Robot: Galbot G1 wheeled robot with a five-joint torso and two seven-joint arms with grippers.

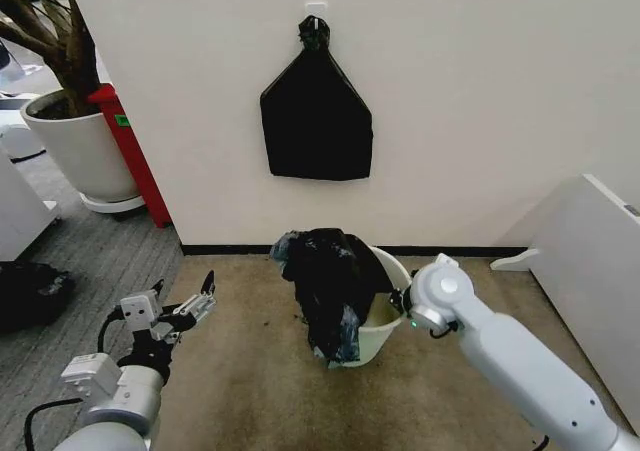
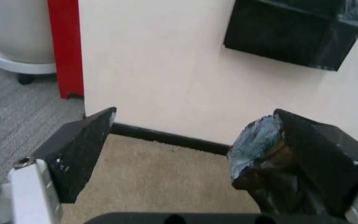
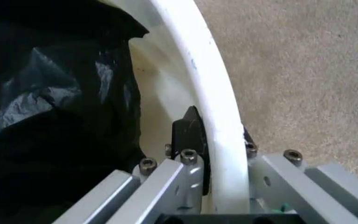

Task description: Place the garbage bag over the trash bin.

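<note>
right gripper [image 3: 219, 161] clamped the trash bin [image 1: 385, 323] rim | garbage bag [image 1: 330, 281] draped over bin's left side, on carpet by the wall | left gripper [image 1: 190, 306] spread open, empty

I see the bag [image 1: 328, 286] draped over the bin [image 1: 385, 323], which sits on carpet [image 1: 240, 371] before the wall [image 1: 480, 91].

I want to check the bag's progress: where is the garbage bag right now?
In the head view the garbage bag is draped over the left side of the trash bin on the carpet below the wall, while the right gripper pinches the bin's opposite rim.
</note>
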